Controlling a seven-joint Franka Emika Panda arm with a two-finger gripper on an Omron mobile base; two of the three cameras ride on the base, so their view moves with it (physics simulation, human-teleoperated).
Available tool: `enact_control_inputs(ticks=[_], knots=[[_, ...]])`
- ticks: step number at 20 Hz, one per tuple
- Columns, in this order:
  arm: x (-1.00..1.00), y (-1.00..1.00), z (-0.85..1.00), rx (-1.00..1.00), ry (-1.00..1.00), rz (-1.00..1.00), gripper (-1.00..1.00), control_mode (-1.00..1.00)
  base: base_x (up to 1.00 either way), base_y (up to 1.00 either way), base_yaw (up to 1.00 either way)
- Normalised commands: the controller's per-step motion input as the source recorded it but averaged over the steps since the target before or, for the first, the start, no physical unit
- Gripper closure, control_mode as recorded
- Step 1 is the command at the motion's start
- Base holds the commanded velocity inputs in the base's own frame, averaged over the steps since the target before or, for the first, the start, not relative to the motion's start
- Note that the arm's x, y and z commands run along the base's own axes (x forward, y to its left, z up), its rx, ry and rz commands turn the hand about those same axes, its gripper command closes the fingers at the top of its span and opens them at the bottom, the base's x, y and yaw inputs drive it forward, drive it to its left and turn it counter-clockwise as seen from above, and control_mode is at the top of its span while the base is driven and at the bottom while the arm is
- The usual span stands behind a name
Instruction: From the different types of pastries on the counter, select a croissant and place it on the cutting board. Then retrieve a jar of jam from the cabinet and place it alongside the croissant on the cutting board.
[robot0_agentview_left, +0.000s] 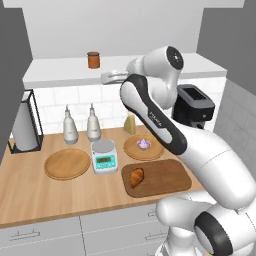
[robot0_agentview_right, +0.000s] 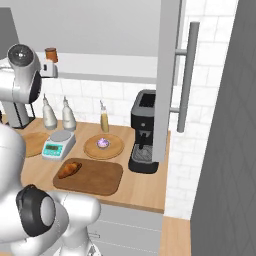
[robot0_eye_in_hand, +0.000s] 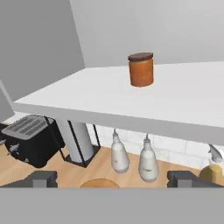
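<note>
Cabinet shelf taken as landmark. Cutting board lay on the counter well below it, croissant already at the board's left end. Gripper held level with the shelf edge, fingers spread, grasping nothing. Jar of jam stood upright on the shelf, apart from the gripper; judged rigid, smooth, breakable, moderately heavy; best gripped across the body below the lid.
</note>
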Motion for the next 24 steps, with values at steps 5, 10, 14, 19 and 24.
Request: enact_control_inputs(ticks=[5, 10, 14, 19, 24], knots=[[0.03, 0.0, 0.02, 0.0, -0.02, 0.01, -1.0, -1.0, 0.0, 0.0, 0.0], [0.13, 0.0, 0.62, -0.03, -0.02, 0.03, -1.0, -1.0, 0.0, 0.0, 0.0], [0.09, 0.0, 0.7, -0.07, -0.01, 0.0, -1.0, -1.0, 0.0, 0.0, 0.0], [0.0, -0.05, 0.15, -0.15, -0.03, 0.02, -1.0, -1.0, 0.0, 0.0, 0.0], [0.0, 0.0, 0.0, -0.02, 0.0, 0.0, -1.0, -1.0, 0.0, 0.0, 0.0]])
